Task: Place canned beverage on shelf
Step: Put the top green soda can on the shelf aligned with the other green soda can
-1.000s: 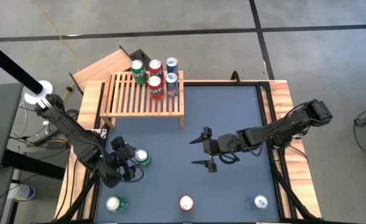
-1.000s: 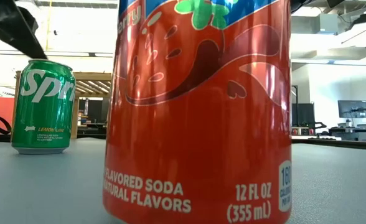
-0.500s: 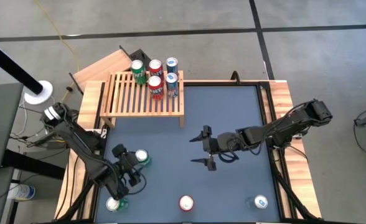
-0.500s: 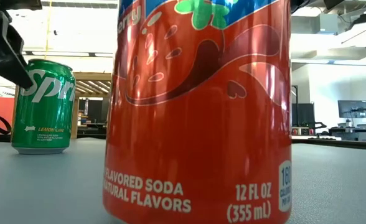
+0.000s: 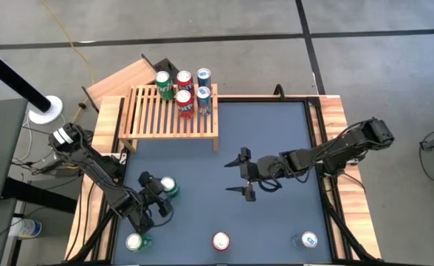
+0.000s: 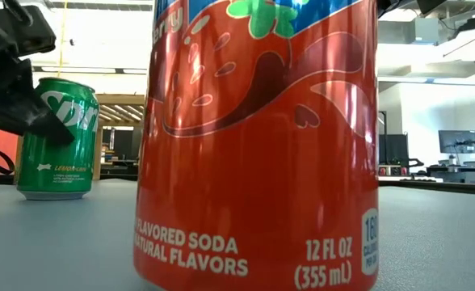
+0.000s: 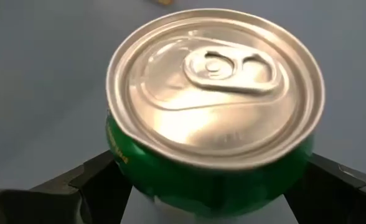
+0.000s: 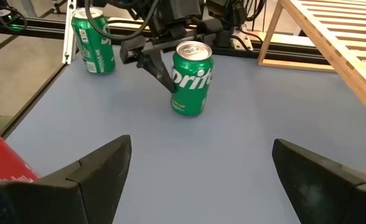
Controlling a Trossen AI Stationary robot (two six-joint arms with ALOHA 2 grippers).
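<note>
high view shows the upright green aluminium soda can (image 5: 168, 187) on the dark blue table (image 5: 276, 140) toward its left edge, well short of the light wooden slatted shelf (image 5: 158, 118) at the far left corner. the left gripper (image 5: 152, 193) sits at it with jaws spread, one finger on each side, not yet clamped. the can's axis is vertical. the right gripper (image 5: 244, 177) waits mid-table, released, farther off.
</note>
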